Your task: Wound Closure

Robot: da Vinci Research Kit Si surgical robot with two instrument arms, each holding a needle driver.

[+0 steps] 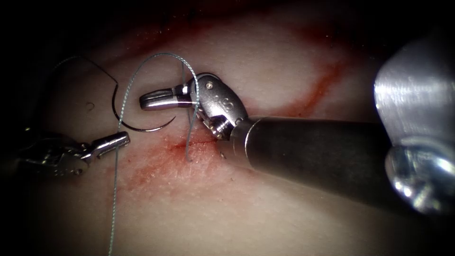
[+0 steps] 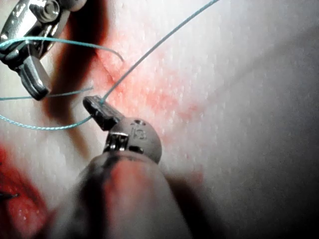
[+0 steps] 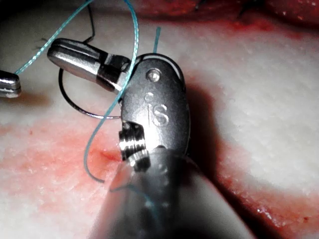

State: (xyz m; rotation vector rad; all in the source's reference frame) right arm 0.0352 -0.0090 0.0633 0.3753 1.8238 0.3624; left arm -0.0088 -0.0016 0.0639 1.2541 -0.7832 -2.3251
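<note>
My left tool comes in low at the left, jaws shut on the teal thread; the left wrist view shows the thread leaving its tip. From there the thread arcs up and over, then drapes across my right tool near its hinge and ends on the red-stained tissue. The right tool's jaws are shut, with nothing seen between them. The curved needle lies free on the tissue below those jaws, held by neither tool, also seen as the needle.
Red fluid stains the pale tissue around the thread's end, and a red streak runs at the upper right. The right tool's thick shaft crosses the right half. A darker red cut with stitches lies beyond the right tool.
</note>
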